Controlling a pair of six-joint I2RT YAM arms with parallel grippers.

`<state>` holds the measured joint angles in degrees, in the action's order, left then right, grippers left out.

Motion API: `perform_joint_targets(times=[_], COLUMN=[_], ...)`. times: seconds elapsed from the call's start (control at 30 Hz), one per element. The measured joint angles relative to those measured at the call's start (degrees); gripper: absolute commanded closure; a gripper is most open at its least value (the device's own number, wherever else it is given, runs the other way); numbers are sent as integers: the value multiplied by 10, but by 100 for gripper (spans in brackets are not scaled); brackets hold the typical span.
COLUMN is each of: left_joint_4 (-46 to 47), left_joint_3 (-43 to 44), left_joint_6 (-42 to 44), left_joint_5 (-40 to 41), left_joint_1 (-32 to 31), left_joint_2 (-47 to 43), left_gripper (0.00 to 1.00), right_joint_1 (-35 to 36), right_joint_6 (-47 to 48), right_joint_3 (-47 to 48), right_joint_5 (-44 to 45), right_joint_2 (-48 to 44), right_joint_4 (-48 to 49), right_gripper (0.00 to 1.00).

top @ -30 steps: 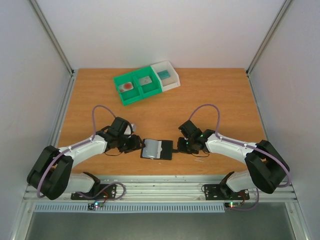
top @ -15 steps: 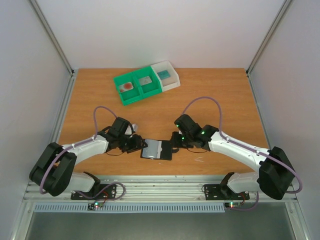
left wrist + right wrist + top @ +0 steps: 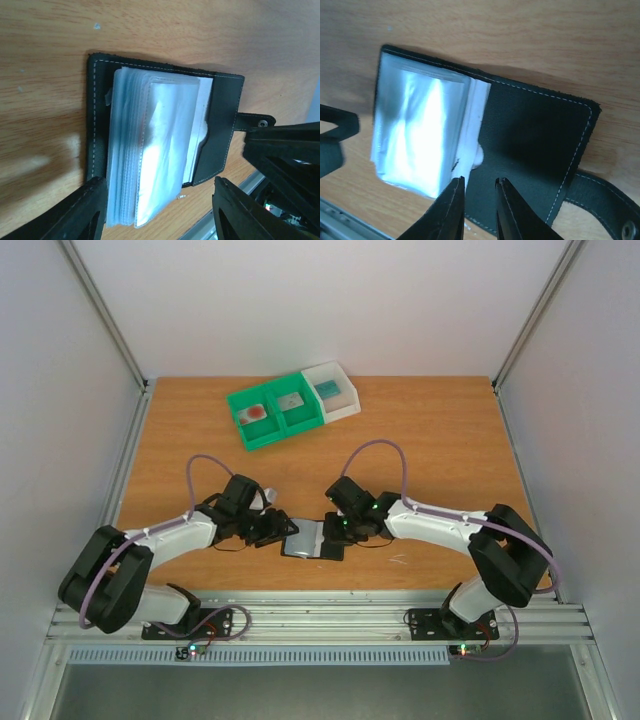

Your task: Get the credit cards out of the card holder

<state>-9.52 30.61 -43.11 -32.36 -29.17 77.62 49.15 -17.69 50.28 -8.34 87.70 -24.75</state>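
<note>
From above, the card holder [image 3: 313, 538] is lying spread open on the desk [image 3: 430, 440], close to its near edge and about midway along it. The left gripper [image 3: 280, 530] is sitting right at the holder's left end and the right gripper [image 3: 335, 527] is leaning in over its right half. Up towards the far edge, left of middle, the green bin [image 3: 272, 412] is resting against the white bin [image 3: 333, 392]. A pale credit card [image 3: 255, 412] with a red blotch is lying in the green bin's left compartment.

Over to the left wrist camera: the left gripper [image 3: 160, 185] is standing with its jaws well apart and holding nothing. One finger is by the holder's stitched corner and the other is by the black flap. The bundle of clear sleeves [image 3: 150, 150] is lying between them. A white card [image 3: 202, 125] is peeking out from behind the flap, and the clasp tab [image 3: 255, 121] is sticking out on the far side.

Now the right wrist camera: the right gripper [image 3: 479, 181] is hanging just over the holder with its jaws only slightly parted and nothing pinched between them. Only the black pocket [image 3: 535, 135] is showing in the gap. The left-hand fingertip is sitting next to the white card's edge [image 3: 476, 115], but I cannot tell whether it is touching.
</note>
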Motion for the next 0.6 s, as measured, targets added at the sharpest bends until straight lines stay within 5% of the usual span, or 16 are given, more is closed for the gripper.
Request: perform_joint_targets(times=[0.4, 0.6], left_joint_4=[30, 21], left_joint_3=[0, 0], left_joint_6=[-6, -5], left_joint_5=[-24, -16], left_joint_1=[0, 0], left_joint_2=[-1, -1], left_gripper=[38, 53], right_joint_1=[-23, -27], right_joint_6=[1, 13], right_joint_3=[-54, -54], right_joint_5=[2, 17], right_joint_2=[31, 39], right_joint_4=[53, 76], right_gripper=[84, 84])
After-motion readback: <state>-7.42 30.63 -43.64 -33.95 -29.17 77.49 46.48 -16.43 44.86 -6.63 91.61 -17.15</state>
